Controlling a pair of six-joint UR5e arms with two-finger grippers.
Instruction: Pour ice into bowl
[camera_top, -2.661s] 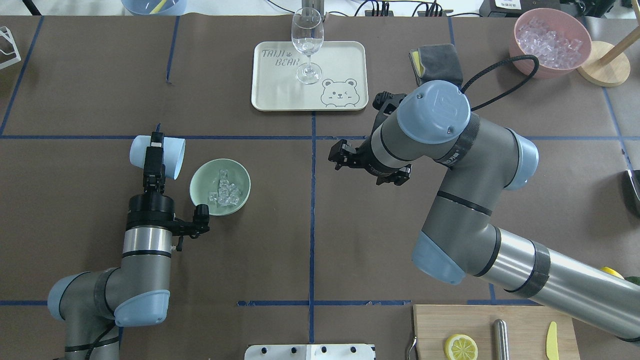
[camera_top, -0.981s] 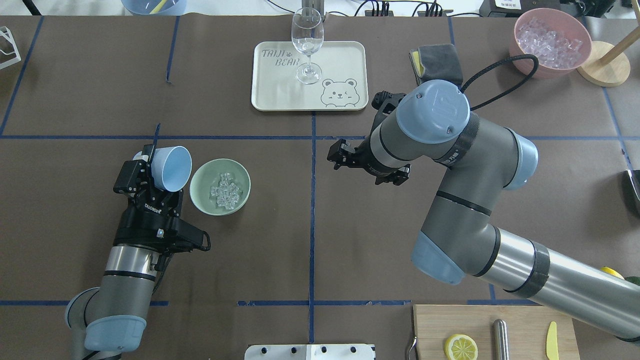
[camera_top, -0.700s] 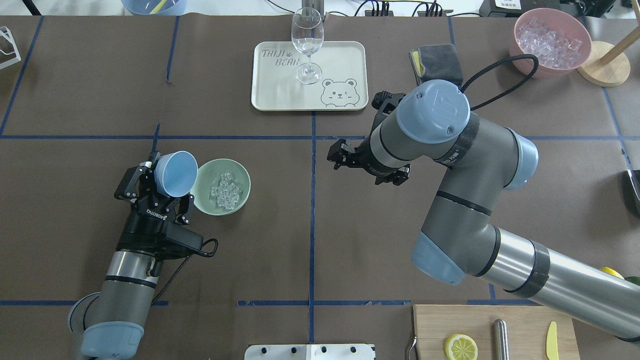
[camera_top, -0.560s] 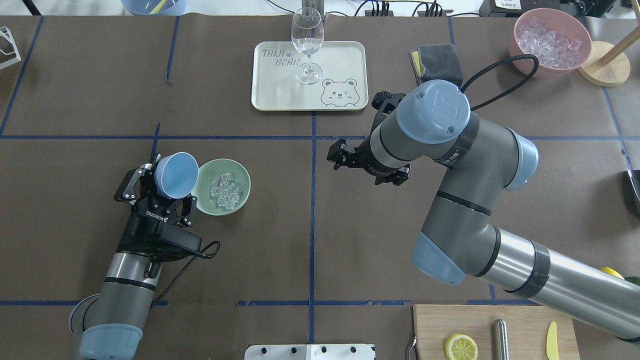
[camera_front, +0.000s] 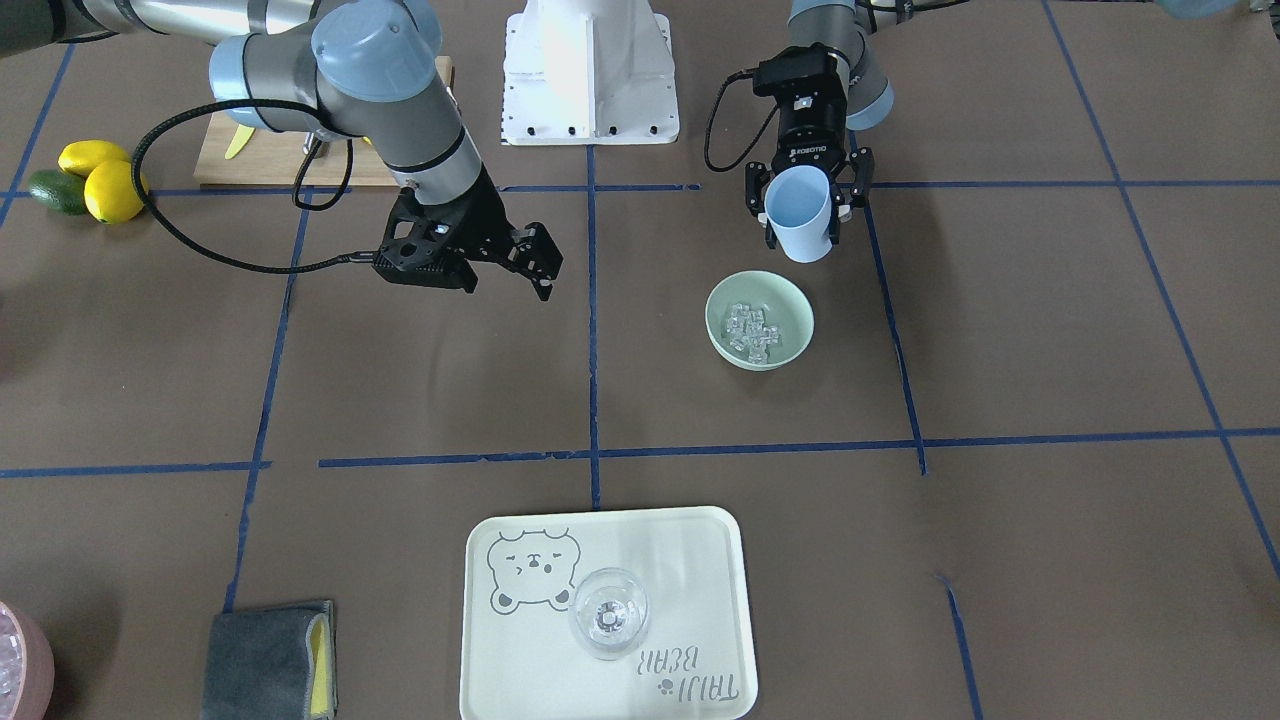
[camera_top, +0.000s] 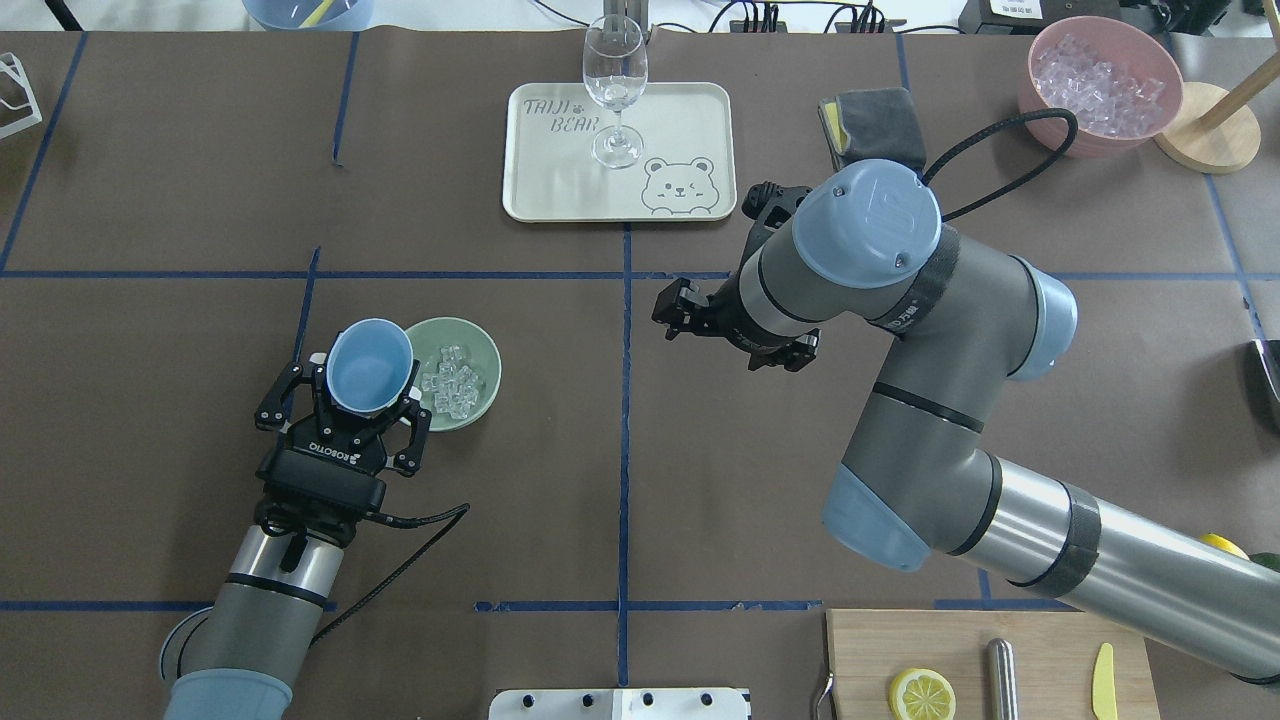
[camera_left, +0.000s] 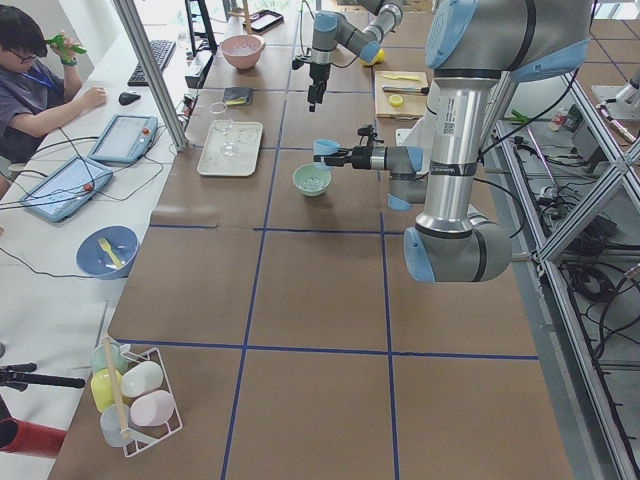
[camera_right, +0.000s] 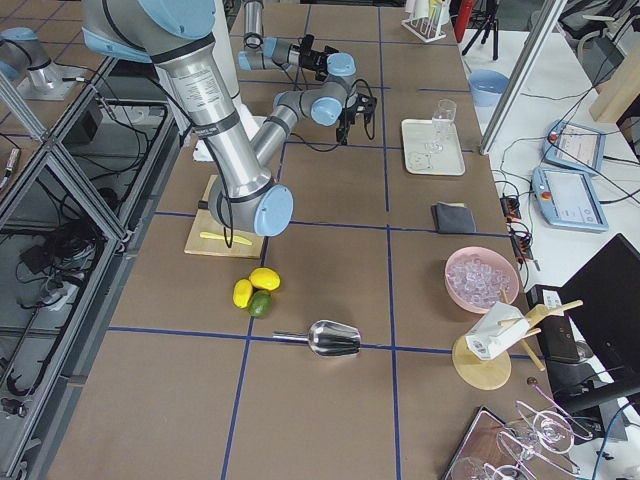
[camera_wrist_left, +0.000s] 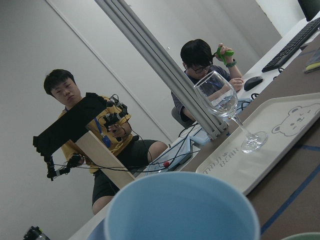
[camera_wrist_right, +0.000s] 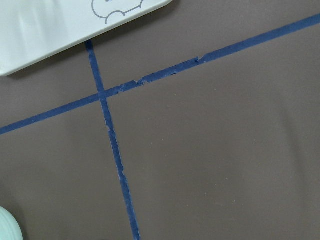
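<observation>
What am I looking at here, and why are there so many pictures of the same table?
These are two robot arms at a table, each ending in a two-finger gripper. Several cameras catch one moment: one above and behind the robot, one facing it, one at each table end, one on each wrist. The left gripper is shut on a light blue cup, mouth up and seemingly empty, close to the mint-green bowl, which holds the ice. The right gripper hangs open and empty over the brown table. Also there: a tray with a wine glass, a pink bowl with more ice, a grey cloth, and a cutting board with a lemon slice.
</observation>
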